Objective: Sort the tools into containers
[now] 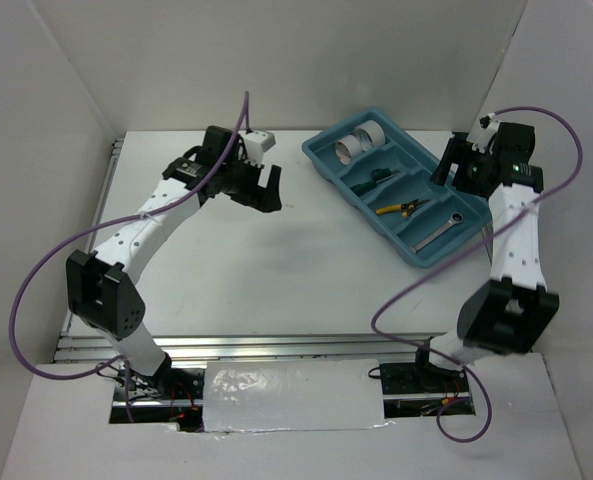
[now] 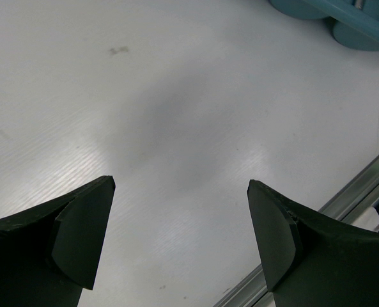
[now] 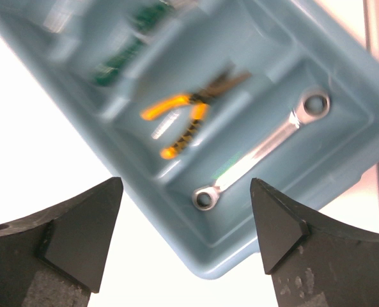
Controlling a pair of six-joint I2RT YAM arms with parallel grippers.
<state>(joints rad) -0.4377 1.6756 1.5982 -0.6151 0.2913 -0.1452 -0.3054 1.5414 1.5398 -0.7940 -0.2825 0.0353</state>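
The long teal tray (image 1: 416,258) lies at the back right, with tools in its compartments. Two tape rolls (image 1: 360,145) stand in its far end. The green-handled screwdrivers (image 1: 379,178), the yellow-handled pliers (image 1: 404,208) and the silver wrench (image 1: 441,230) lie in separate compartments. My right gripper (image 1: 456,172) is open and empty above the tray's near right end. In the right wrist view its gripper (image 3: 186,184) hangs over the wrench (image 3: 259,150), with the pliers (image 3: 183,118) beyond. My left gripper (image 1: 266,190) is open and empty over bare table, left of the tray.
White walls enclose the table on three sides. A metal rail (image 1: 276,348) runs along the near edge and also shows in the left wrist view (image 2: 355,192). A corner of the teal tray (image 2: 355,25) shows at that view's top right.
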